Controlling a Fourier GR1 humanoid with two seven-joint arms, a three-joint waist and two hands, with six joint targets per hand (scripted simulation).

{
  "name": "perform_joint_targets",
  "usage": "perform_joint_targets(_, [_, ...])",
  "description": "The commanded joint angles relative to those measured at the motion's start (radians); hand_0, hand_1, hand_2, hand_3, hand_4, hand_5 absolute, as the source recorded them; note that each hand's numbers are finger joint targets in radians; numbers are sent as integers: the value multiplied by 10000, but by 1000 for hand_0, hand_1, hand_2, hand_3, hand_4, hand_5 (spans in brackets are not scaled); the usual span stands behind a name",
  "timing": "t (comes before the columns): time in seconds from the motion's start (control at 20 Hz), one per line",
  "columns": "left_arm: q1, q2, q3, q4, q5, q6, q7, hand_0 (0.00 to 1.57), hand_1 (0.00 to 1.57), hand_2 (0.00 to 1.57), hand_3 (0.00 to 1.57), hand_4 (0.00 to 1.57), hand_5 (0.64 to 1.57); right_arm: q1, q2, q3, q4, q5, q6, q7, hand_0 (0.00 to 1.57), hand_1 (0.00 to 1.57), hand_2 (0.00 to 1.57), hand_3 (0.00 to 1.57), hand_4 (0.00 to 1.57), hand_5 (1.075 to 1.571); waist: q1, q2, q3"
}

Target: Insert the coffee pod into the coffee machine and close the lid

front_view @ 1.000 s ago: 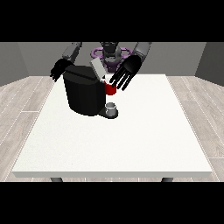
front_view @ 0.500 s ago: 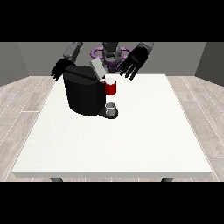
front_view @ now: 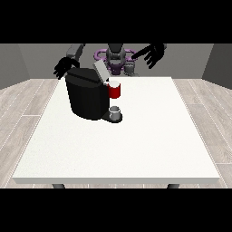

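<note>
The black coffee machine (front_view: 88, 97) stands on the white table (front_view: 136, 145) toward its far left part, with its lid (front_view: 100, 71) tilted up and open at the top. A red thing at the machine (front_view: 115, 90) sits at the front of its upper part, and below it a small grey thing (front_view: 115, 111) rests on the machine's base; whether that is the coffee pod cannot be told, so the pod's place is uncertain here. The hand at the view's right (front_view: 152, 55) is raised above the table's far edge, well apart from the machine, its fingers spread and relaxed, holding nothing. The hand at the view's left (front_view: 63, 68) hangs just behind the machine's far left corner, its fingers also extended downward and holding nothing that shows. Judging from this, no pod is in either hand, and the lid is not yet closed. If the pod is already inside, what is left is to press the raised lid down; the view cannot confirm that it is inside.
</note>
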Motion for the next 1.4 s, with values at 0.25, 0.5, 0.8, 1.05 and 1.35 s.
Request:
perform_joint_targets(0.25, [2715, -1732, 630, -430, 1447, 129, -288, 0, 0, 0, 0, 191, 1571, 1122, -658, -134, -338, -95, 474, 627, 0, 0, 0, 0, 492, 1571, 930, -2214, 7])
perform_joint_targets(0.5, [3679, -1510, 1142, -463, 2113, -170, -36, 0, 0, 0, 0, 0, 1571, 1370, -562, 763, -1509, 226, 894, 993, 0, 0, 0, 0, 349, 1571, 819, -2856, 4])
perform_joint_targets(0.8, [4208, -2173, 893, -970, 2536, -546, 197, 0, 0, 0, 0, 0, 1571, 30, -1170, 790, -2123, 110, 1287, 2008, 0, 0, 0, 0, 0, 1571, 1608, -3097, 8])
perform_joint_targets(1.05, [4453, -2123, 1130, -1739, 3290, -779, 259, 0, 0, 0, 0, 0, 1571, -321, -846, 1214, -2361, 116, 1476, 2005, 0, 0, 0, 0, 0, 1571, 1908, -2513, 10])
perform_joint_targets(1.35, [5278, -2346, 542, -2964, 3410, -774, -74, 0, 0, 0, 0, 112, 1571, -1264, -902, 1468, -2376, 677, 1449, 1882, 0, 0, 0, 0, 239, 1571, 2159, -1663, 10])
